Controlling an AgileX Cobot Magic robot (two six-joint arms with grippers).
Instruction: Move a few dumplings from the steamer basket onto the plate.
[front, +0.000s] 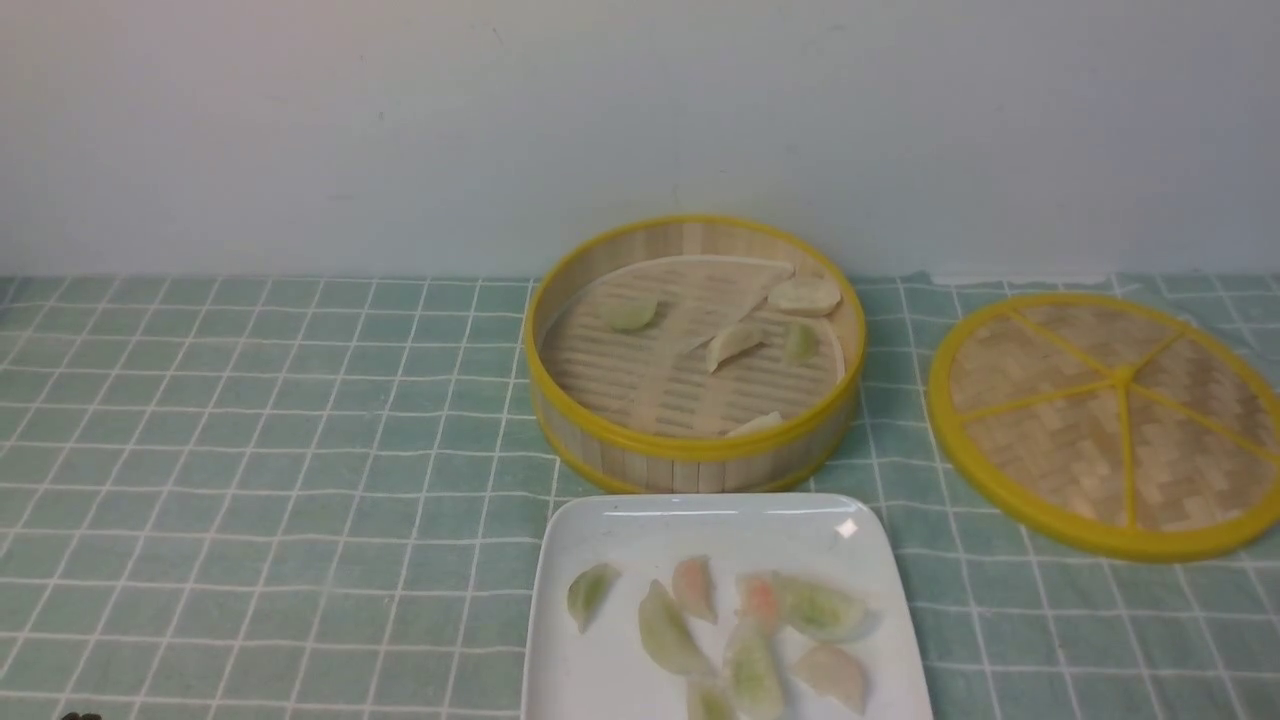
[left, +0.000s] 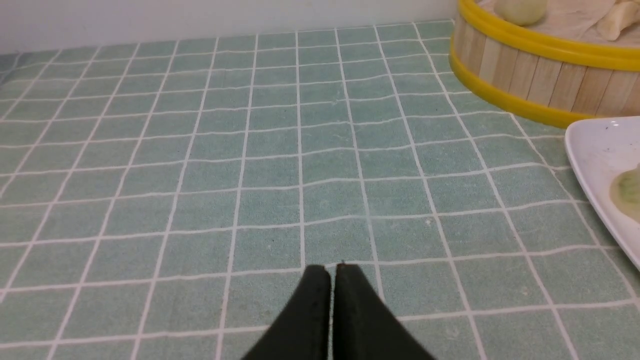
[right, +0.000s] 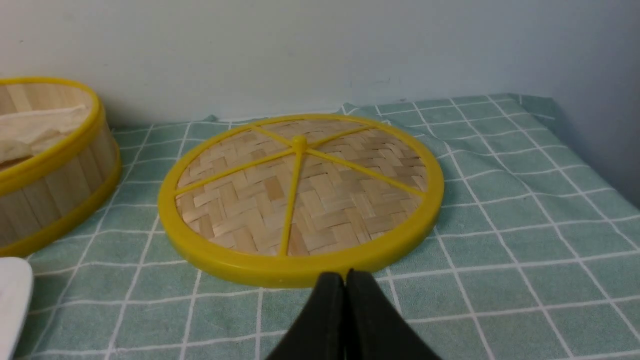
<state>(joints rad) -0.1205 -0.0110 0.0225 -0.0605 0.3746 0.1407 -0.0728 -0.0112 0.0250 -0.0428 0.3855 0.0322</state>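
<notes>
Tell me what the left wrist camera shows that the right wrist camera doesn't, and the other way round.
Only the left wrist view: a dumpling on the plate, dumplings in the steamer basket, and the left claw, shut. Only the right wrist view: the woven lid and the right claw, shut. Both share the steamer basket, the plate and the checked cloth.

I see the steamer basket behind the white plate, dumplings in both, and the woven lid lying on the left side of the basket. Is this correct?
Not quite. The woven lid lies to the right of the steamer basket, not the left, as the front view shows. The rest holds: the basket stands behind the plate, and dumplings lie in both.
</notes>
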